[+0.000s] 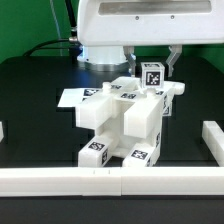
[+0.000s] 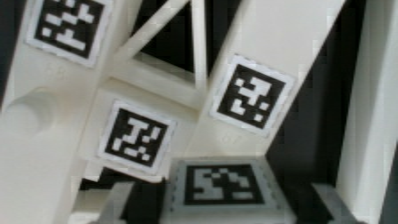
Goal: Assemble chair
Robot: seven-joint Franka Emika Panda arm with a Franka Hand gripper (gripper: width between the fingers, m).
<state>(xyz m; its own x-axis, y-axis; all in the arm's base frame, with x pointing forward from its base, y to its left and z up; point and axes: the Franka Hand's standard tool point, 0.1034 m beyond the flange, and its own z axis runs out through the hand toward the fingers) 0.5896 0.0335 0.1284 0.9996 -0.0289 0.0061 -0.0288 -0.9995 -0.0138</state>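
Observation:
The partly built chair is a white blocky stack with black-and-white tags, standing mid-table. My gripper hangs just above the chair's back, towards the exterior view's right, shut on a small tagged chair piece. The held piece is close over the chair's top edge; whether it touches is not clear. In the wrist view the held piece sits between the dark fingers of the gripper, with the chair's tagged slabs and bars filling the view beyond it.
The marker board lies flat on the black table at the exterior view's left, behind the chair. A long plain white rail runs along the front, and another white rail stands at the right. The white robot body rises behind.

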